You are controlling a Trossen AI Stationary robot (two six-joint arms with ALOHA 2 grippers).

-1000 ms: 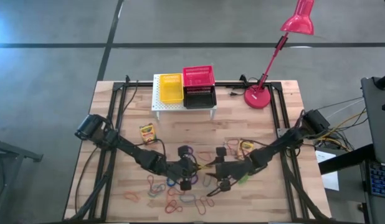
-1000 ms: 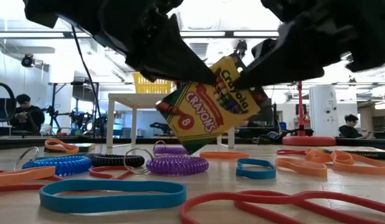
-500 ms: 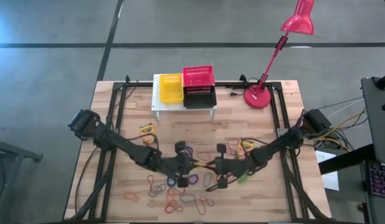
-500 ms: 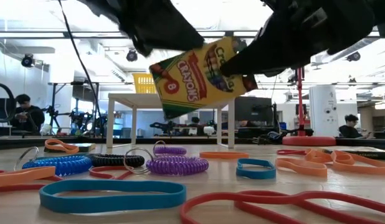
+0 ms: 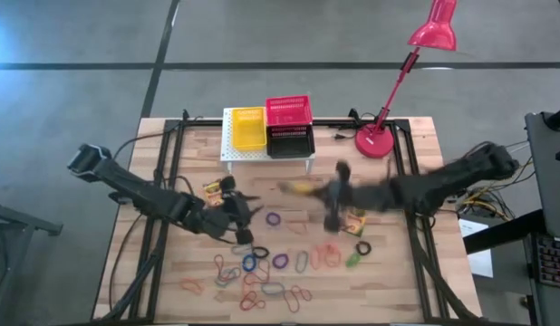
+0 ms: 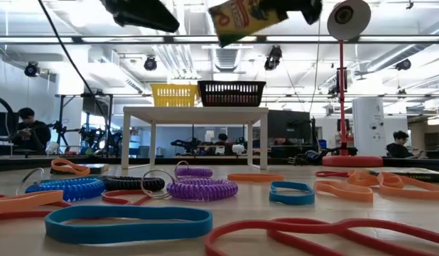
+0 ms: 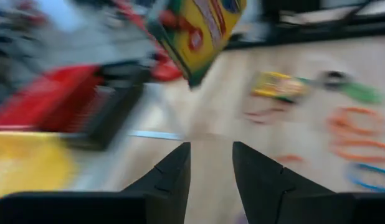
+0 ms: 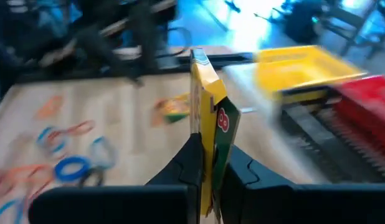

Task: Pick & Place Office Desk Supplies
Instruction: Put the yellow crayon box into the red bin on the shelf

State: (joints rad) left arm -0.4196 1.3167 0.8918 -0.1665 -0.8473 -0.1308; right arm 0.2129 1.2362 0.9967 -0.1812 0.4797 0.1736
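Two hands held one crayon box together a moment ago, low over the middle of the worktop. Now only one has it. The right hand (image 8: 207, 163) has lifted the crayon box (image 8: 207, 106) up and toward the back, and it is blurry from moving. The left hand (image 7: 211, 163) has let go and pulled away toward the left side.

The right hand is pinched tight on the crayon box — the box stands on its thin edge between the two fingers. From above, the box (image 5: 301, 188) hangs in the air just in front of the little white shelf (image 5: 233, 156). The left hand's fingers are partly apart and hold nothing. It sits over the bare wood (image 5: 171, 145) on the left half of the worktop.

Another crayon box (image 5: 213, 190) lies flat near the left hand, and one more (image 5: 355, 220) lies under the right arm. Many elastic loops (image 5: 262, 276) are spread over the front of the worktop, red, orange, blue and purple.

At the back the yellow basket (image 5: 247, 128), the red basket (image 5: 289, 111) and the black basket (image 5: 291, 142) sit on the shelf. The red lamp (image 5: 376, 141) stands beside them on the right. Bare wood lies between the loops and the shelf, so that strip is open — the back edge is crowded.
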